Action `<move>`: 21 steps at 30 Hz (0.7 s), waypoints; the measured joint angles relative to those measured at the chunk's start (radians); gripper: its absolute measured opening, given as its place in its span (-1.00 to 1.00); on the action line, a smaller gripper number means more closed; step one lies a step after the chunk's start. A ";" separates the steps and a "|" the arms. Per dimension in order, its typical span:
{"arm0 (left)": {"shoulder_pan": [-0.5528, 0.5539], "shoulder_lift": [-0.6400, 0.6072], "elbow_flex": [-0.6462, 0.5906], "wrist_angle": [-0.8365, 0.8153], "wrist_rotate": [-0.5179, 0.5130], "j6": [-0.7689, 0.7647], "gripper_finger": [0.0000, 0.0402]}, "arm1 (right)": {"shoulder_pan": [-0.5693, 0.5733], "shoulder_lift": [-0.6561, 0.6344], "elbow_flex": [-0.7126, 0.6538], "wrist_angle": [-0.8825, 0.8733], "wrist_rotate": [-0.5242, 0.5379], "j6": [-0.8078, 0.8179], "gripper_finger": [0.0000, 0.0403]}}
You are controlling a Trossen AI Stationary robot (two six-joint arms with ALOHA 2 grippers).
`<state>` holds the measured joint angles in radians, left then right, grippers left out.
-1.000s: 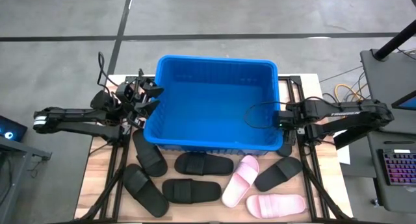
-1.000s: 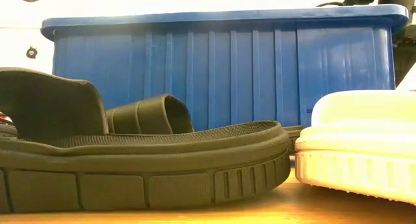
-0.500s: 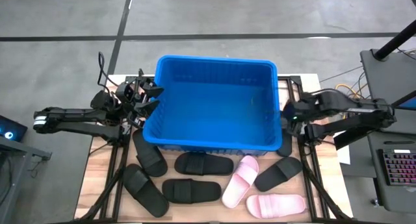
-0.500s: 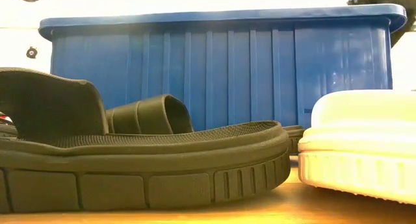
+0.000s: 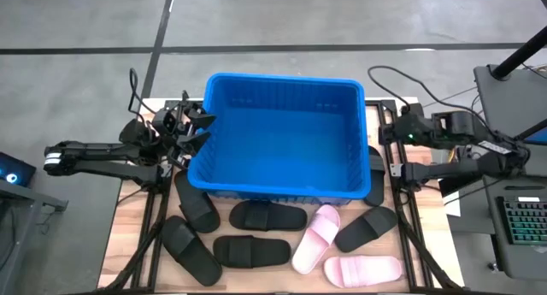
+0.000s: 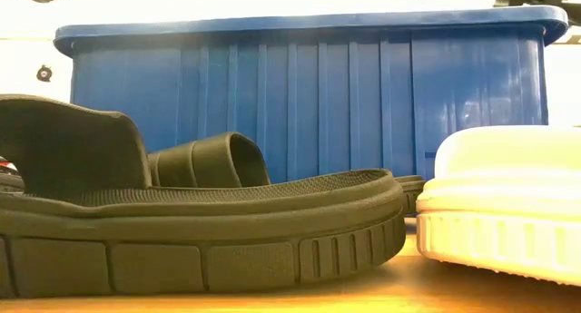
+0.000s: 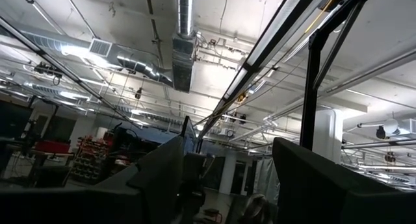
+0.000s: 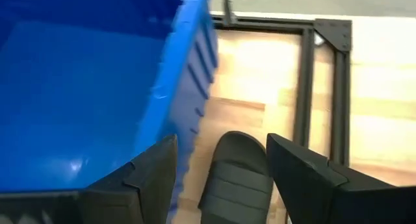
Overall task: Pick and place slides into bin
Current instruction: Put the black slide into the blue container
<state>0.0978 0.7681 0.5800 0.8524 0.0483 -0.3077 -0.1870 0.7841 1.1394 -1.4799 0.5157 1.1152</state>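
Observation:
The blue bin (image 5: 282, 137) stands on the table's far half with nothing inside it. Several black slides (image 5: 267, 215) and two pink slides (image 5: 316, 237) lie flat on their soles on the wood in front of it. One more black slide (image 8: 237, 175) lies beside the bin's right wall. My right gripper (image 5: 389, 137) hangs open above that slide, slanting down and clear of it. My left gripper (image 5: 201, 128) waits open at the bin's left wall, pointing up at the ceiling (image 7: 227, 152).
Dark frame rails (image 8: 305, 87) run along the table's right side next to the slide. In the low view a black slide (image 6: 200, 231) and a pink one (image 6: 499, 213) lie close in front of the bin wall (image 6: 309, 104). A keyboard (image 5: 521, 222) sits off the right edge.
My right gripper has drawn back from the bin's right rim toward the table's right edge, risen, and rolled about its own axis. It stays open. The slides lie where they were.

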 joint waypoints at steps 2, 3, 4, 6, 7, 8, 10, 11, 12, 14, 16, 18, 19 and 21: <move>0.000 0.002 0.000 0.000 0.000 0.000 0.11 | -0.051 0.002 -0.019 0.003 -0.020 -0.022 0.12; 0.000 0.003 0.000 0.001 0.000 0.000 0.11 | -0.079 0.003 -0.029 0.008 -0.035 -0.041 0.12; 0.000 0.004 0.000 0.000 0.000 0.000 0.11 | -0.112 0.004 -0.043 0.022 -0.061 -0.063 0.12; 0.000 0.004 0.000 -0.003 0.000 0.000 0.11 | -0.185 0.009 -0.071 0.061 -0.139 -0.130 0.12; 0.000 0.004 0.000 -0.002 0.000 0.000 0.11 | -0.227 0.011 -0.084 0.075 -0.174 -0.160 0.12; 0.000 0.004 0.000 -0.002 0.000 0.000 0.11 | -0.270 0.013 -0.096 0.085 -0.197 -0.181 0.12; 0.000 0.004 0.000 -0.002 0.000 -0.001 0.11 | -0.359 0.018 -0.115 0.094 -0.228 -0.220 0.12; 0.000 0.002 0.000 -0.002 0.000 -0.002 0.11 | -0.401 0.017 -0.123 0.098 -0.243 -0.239 0.12; 0.000 0.002 0.000 -0.002 0.000 -0.002 0.11 | -0.449 0.017 -0.131 0.107 -0.260 -0.261 0.12; 0.000 0.002 0.000 0.001 0.000 -0.002 0.11 | -0.536 0.018 -0.144 0.142 -0.332 -0.317 0.12; 0.000 0.001 0.000 0.000 0.000 -0.002 0.11 | -0.620 0.030 -0.153 0.171 -0.458 -0.386 0.12; 0.000 0.002 0.000 0.001 0.000 -0.002 0.11 | -0.694 0.056 -0.155 0.188 -0.573 -0.454 0.12; 0.000 0.003 0.000 0.001 0.000 -0.002 0.11 | -0.724 0.077 -0.155 0.186 -0.612 -0.486 0.12; 0.000 0.003 0.000 -0.003 0.000 -0.002 0.11 | -0.775 0.127 -0.149 0.179 -0.628 -0.553 0.12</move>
<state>0.0978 0.7708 0.5800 0.8498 0.0483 -0.3099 -0.9620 0.9114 0.9903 -1.3009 -0.1118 0.5624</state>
